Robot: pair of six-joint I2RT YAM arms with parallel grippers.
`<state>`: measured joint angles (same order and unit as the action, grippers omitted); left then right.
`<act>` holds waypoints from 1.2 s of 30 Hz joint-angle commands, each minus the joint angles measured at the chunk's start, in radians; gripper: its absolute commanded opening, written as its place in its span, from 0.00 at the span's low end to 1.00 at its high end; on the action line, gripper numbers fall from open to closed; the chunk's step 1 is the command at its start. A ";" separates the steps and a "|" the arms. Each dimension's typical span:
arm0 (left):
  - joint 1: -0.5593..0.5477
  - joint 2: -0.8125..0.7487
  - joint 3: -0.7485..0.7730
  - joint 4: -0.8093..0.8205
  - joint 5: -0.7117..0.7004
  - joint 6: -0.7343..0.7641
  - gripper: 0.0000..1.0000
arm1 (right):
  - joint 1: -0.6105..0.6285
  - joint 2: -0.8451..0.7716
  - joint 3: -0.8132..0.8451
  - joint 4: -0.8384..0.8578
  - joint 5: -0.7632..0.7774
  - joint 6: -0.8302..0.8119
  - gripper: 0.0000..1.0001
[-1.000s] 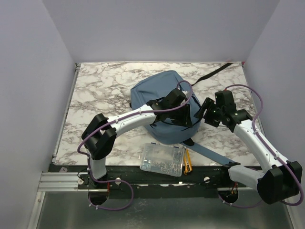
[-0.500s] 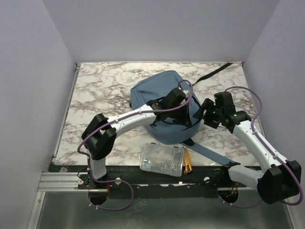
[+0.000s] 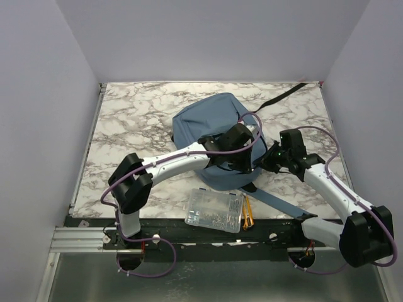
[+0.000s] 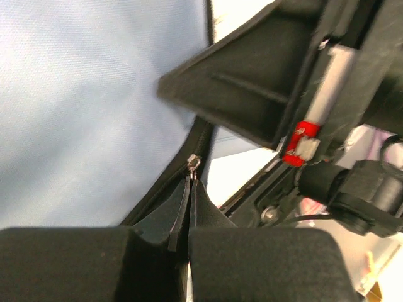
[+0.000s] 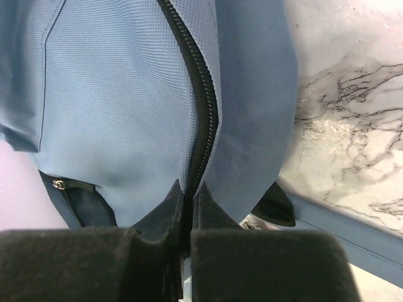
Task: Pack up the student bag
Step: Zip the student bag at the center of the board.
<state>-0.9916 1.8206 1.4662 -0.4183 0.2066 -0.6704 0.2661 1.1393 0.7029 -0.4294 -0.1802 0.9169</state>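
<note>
The student bag point(image 3: 211, 119), a rounded blue-grey backpack, lies in the middle of the marble table point(image 3: 132, 113). My left gripper point(image 3: 244, 163) is at the bag's near right side. In the left wrist view this gripper point(image 4: 190, 182) is shut, and the small metal zipper pull point(image 4: 193, 165) sticks out right at its tips. My right gripper point(image 3: 268, 161) presses on the same side from the right. In its own view the right gripper point(image 5: 187, 189) is shut on the bag's fabric point(image 5: 119, 94), where the black zipper point(image 5: 200, 94) runs down between its tips.
A clear plastic box point(image 3: 215, 211) of small parts lies at the near table edge, with yellow-orange sticks point(image 3: 248, 212) beside it. A blue-grey webbing strap point(image 3: 280, 202) trails to the near right. A black strap point(image 3: 283, 97) stretches toward the far right corner.
My right gripper has moved left onto the bag and closed on its fabric. My left gripper has finished closing and shifted slightly right and nearer.
</note>
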 commanded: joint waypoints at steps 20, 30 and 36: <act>0.388 -0.469 -0.483 -0.020 -0.372 0.275 0.00 | -0.045 -0.086 -0.018 0.095 0.126 -0.201 0.01; 0.336 -0.553 -0.608 0.182 0.154 0.070 0.00 | 0.068 -0.071 0.227 -0.330 0.070 -0.165 0.76; 0.254 -0.512 -0.601 0.229 0.204 0.008 0.00 | 0.345 -0.186 0.119 -0.220 0.064 0.298 0.84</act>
<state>-0.6899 1.2850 0.8635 -0.2752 0.2905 -0.5907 0.4576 1.0328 0.8848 -0.6327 -0.1192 0.8478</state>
